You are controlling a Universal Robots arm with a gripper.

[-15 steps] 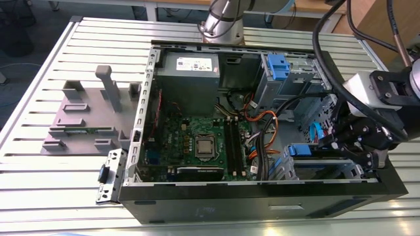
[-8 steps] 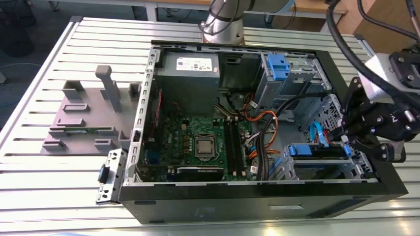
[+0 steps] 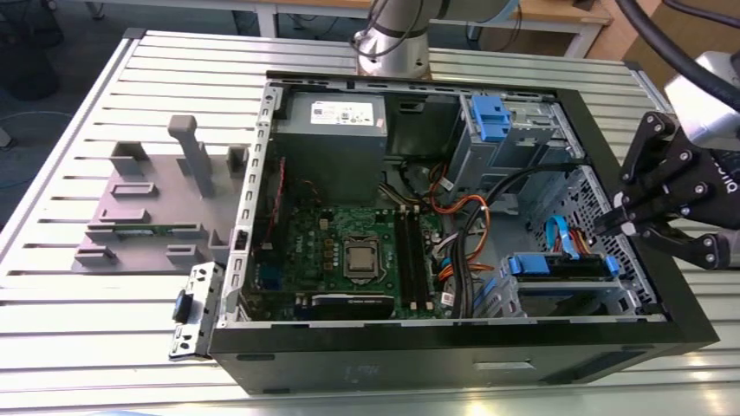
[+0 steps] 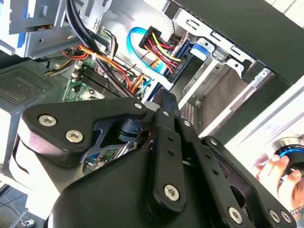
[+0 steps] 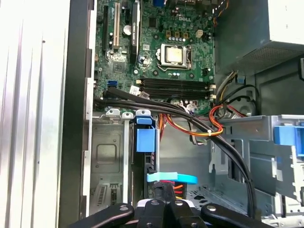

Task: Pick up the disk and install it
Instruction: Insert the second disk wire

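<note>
The disk [image 3: 561,265] sits in the drive bay at the lower corner of the open computer case [image 3: 382,360], on the exterior view's right. Its blue bracket shows there, and a blue cable and coloured wires run to it. In the first wrist view the disk's blue tab [image 5: 145,138] stands edge-on in the bay, just beyond my fingertips. The second wrist view shows its blue bracket [image 4: 199,49] beside the plugged cables. My black gripper [image 3: 613,225] hovers over the case's edge beside the bay. The gripper [image 5: 164,208] [image 4: 164,99] is shut, with nothing between its fingers.
A grey power-supply box [image 3: 335,121] and a second blue-bracketed bay [image 3: 491,117] fill the case's far end. The green motherboard [image 3: 353,251] lies in the middle. A grey plastic stand [image 3: 162,199] stands on the slatted table [image 3: 93,347]. A person's hand [image 4: 280,172] shows outside the case.
</note>
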